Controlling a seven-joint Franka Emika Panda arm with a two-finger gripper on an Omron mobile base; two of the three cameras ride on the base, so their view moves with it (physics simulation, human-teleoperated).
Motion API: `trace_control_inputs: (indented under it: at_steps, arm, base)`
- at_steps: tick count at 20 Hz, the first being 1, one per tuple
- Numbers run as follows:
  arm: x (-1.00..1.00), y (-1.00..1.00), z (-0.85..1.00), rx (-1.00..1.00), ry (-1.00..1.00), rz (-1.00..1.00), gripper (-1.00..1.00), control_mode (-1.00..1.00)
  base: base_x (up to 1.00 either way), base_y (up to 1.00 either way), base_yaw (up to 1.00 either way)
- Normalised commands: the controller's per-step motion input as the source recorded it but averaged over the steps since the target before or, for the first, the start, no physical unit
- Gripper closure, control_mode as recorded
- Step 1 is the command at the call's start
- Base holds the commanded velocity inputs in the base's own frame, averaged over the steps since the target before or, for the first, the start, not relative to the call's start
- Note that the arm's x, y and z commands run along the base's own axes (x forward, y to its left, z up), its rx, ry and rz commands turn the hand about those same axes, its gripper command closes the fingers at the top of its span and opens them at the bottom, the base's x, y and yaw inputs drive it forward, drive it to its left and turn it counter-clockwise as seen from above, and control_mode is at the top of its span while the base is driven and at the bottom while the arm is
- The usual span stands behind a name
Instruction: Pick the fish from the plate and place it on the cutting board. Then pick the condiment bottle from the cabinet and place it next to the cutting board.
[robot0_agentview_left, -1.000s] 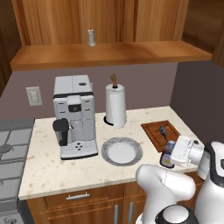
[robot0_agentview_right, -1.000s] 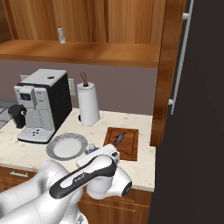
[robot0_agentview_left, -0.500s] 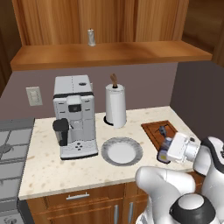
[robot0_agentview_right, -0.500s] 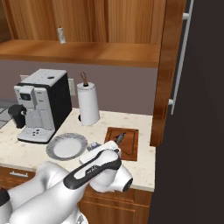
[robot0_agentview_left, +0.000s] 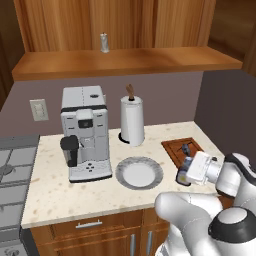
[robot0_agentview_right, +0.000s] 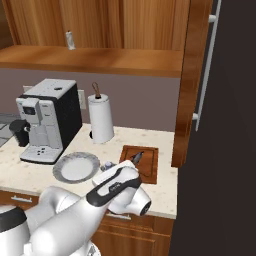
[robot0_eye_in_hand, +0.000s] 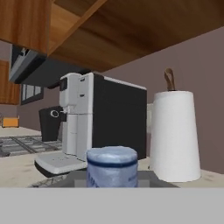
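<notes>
Clamped on the condiment bottle (robot0_eye_in_hand: 112, 166), the gripper (robot0_agentview_left: 184, 174) has been lowered toward the worktop's (robot0_agentview_left: 60, 195) front edge beside the cutting board (robot0_agentview_left: 176, 150), so placement seems near.

A white centre and a grey patterned rim are shown on the plate (robot0_agentview_left: 139, 173). The cutting board (robot0_agentview_left: 181, 150) is coloured reddish brown, and the fish (robot0_agentview_right: 137, 157) on it dark grey. A pale blue cap with a darker blue band is seen on the condiment bottle (robot0_eye_in_hand: 112, 166). The coffee machine (robot0_agentview_left: 85, 132) is finished in white and black, the paper towel roll (robot0_agentview_left: 132, 121) in white. The counter (robot0_agentview_left: 55, 191) is speckled beige; the cabinet (robot0_agentview_left: 125, 61) is warm brown wood grain.
</notes>
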Motion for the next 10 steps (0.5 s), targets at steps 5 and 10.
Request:
trace_control_inputs:
  at_steps: [5, 10]
  arm:
    - [0.21, 0.31, -0.28, 0.02, 0.0, -0.05, 1.0, -1.0]
    - [0.15, 0.3, -0.29, 0.01, 0.0, -0.05, 1.0, -1.0]
  base:
    - [0.0, 0.0, 0.0]
    - [0.0, 0.0, 0.0]
